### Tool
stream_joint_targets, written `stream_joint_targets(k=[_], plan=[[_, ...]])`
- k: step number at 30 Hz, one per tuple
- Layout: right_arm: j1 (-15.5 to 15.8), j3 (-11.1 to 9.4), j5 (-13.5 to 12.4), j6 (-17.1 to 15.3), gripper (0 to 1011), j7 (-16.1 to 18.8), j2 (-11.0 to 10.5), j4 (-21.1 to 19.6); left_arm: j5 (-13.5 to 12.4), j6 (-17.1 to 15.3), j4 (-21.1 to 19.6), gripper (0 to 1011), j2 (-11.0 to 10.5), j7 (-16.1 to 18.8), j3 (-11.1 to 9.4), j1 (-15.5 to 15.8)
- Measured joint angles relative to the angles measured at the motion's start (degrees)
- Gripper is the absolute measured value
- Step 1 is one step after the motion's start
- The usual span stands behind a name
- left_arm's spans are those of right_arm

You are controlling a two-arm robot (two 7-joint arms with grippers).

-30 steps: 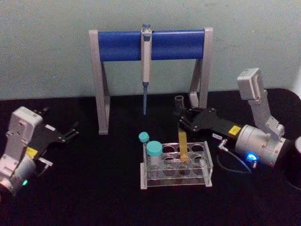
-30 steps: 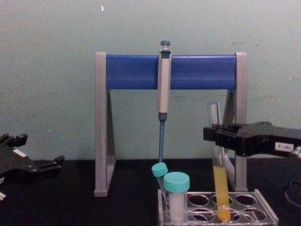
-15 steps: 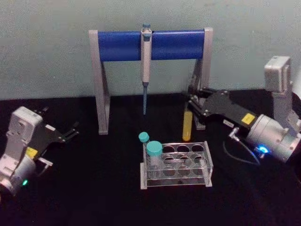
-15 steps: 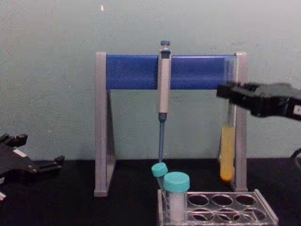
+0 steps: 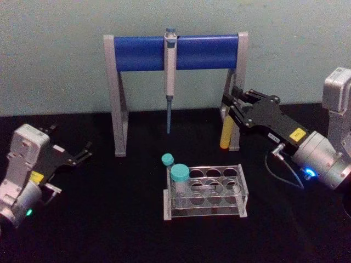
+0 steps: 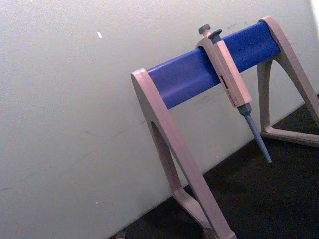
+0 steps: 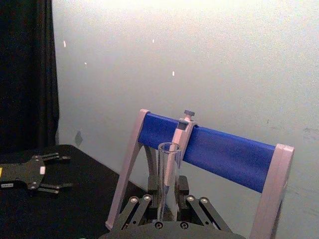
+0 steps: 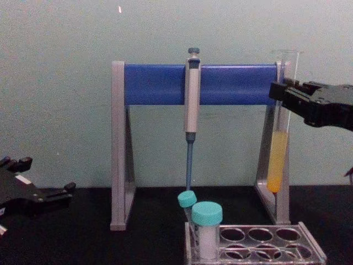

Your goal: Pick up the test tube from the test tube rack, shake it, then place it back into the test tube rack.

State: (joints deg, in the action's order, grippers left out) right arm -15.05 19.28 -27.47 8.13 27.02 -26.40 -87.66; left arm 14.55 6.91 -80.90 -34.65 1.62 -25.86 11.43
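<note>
Lift complete: long clear glass test tube with yellow liquid (image 5: 225, 135) hangs upright, higher than half second ago, well above low clear plastic test tube rack (image 5: 242, 190). Right end effector (image 5: 229, 106) pinches it beside grey-and-blue pipette stand (image 5: 140, 53). Shake likely next. Left end effector (image 5: 70, 141) parked at left, fingers spread.

Clear glossy glass test tube (image 8: 278, 160), clear shiny plastic rack (image 5: 230, 206), matt black tabletop (image 5: 109, 219), stand (image 5: 118, 109) with matt grey legs, smooth blue bar.

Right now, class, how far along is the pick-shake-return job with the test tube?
Done: the test tube is out of the test tube rack. In hand: the right gripper holds it upright, high near the pipette stand. Left: probably the shake, then returning it. The left gripper sits parked.
</note>
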Motion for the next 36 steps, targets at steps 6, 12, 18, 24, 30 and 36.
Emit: stream_joint_targets(k=[6, 12, 18, 24, 30, 36], plan=[[-0.11, -0.37, 1.17, 0.53, 229, -0.18, 1.21, 0.96, 0.00, 0.00, 0.00, 1001, 0.00, 0.00, 0.00, 0.00], [-1.30, 0.19, 0.50, 1.13, 229, 2.95, 2.23, 2.53, 0.00, 0.00, 0.00, 1001, 0.00, 0.00, 0.00, 0.00], [-1.85, 0.95, -2.93, -0.42, 229, 7.88, 0.91, 2.38, 0.00, 0.00, 0.00, 1001, 0.00, 0.00, 0.00, 0.00], [-1.33, 1.45, -7.02, -3.90, 229, 11.99, -2.28, 0.00, 0.00, 0.00, 0.00, 1001, 0.00, 0.00, 0.00, 0.00], [1.21, 1.29, -8.17, -6.57, 229, 12.16, -6.32, -3.92, 0.00, 0.00, 0.00, 1001, 0.00, 0.00, 0.00, 0.00], [4.48, -0.01, -6.76, -8.27, 229, 7.54, -10.77, -8.42, 0.00, 0.00, 0.00, 1001, 0.00, 0.00, 0.00, 0.00]])
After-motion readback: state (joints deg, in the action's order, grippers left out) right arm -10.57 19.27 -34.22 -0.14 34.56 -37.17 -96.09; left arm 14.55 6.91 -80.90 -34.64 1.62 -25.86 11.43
